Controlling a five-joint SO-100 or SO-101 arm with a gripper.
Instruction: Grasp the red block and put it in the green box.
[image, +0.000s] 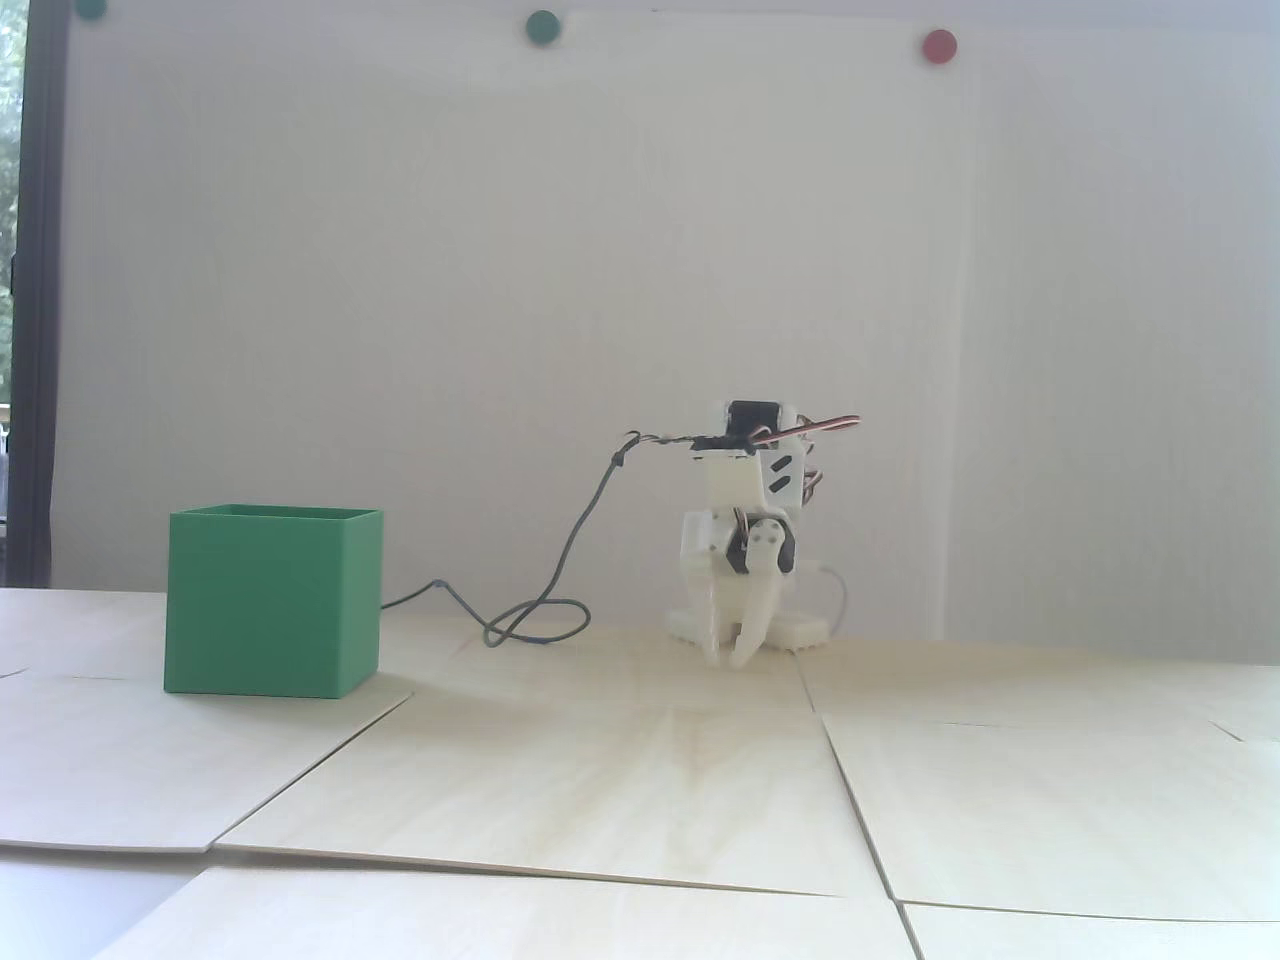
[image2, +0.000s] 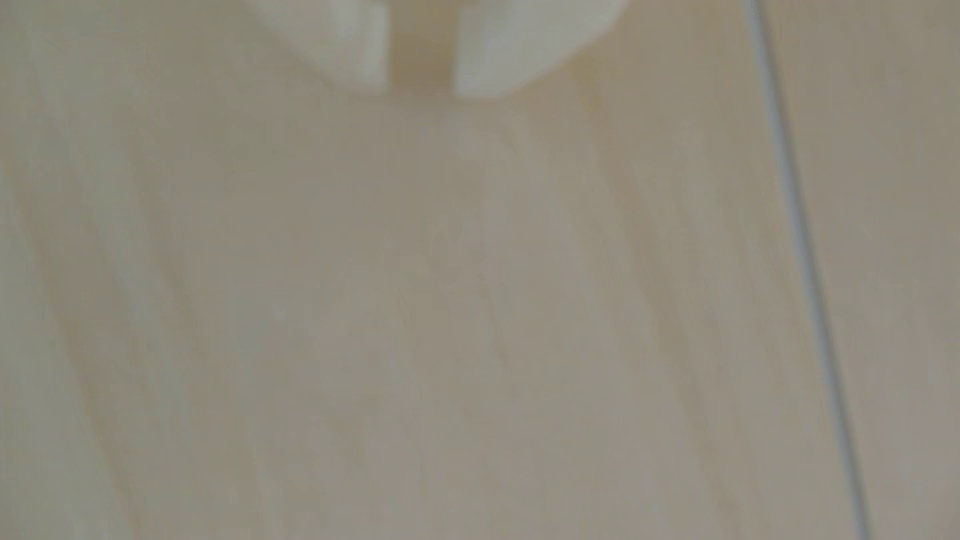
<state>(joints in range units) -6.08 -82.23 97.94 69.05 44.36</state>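
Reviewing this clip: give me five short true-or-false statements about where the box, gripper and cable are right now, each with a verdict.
1. The green box stands left of the arm in the fixed view. True.
2. The gripper is holding a red block. False: the wrist view shows an empty gap at the gripper, and no red block shows in either view.
3. The gripper points down, close to the table. True.
4. The gripper hangs over the box. False: it is well to the right of it, near the arm's base.
5. A grey cable lies looped on the table between box and arm. True.
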